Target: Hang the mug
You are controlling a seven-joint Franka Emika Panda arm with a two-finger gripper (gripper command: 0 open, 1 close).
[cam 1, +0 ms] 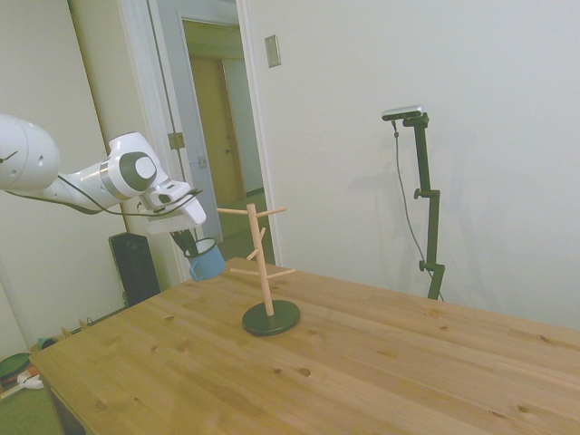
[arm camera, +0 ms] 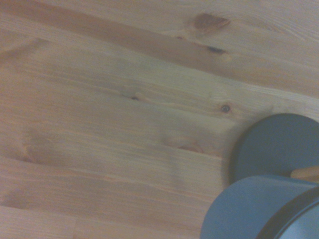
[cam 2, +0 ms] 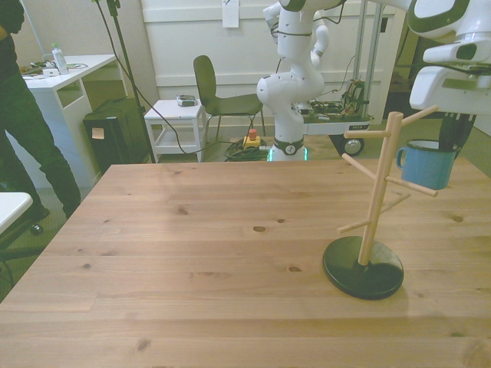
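The mug [cam 1: 206, 261] is small and light blue with a dark rim, and it hangs in the air, tilted, well above the table. My gripper [cam 1: 189, 243] is shut on its rim from above. The wooden peg stand [cam 1: 261, 263] rises from a dark round base [cam 1: 271, 318] just beside the mug. In the front view the mug [cam 2: 426, 163] sits at the front view's right of the peg stand [cam 2: 376, 192], level with its middle pegs, with the gripper [cam 2: 448, 142] over it. The wrist view shows the mug [arm camera: 259, 209] close up, above the stand's base [arm camera: 276, 144].
The wooden table [cam 2: 192, 253] stretches wide toward the front view's left. A person [cam 2: 19, 115] stands beyond the table's corner there. Behind the table are a chair [cam 2: 222, 96] and a small white side table [cam 2: 178, 123].
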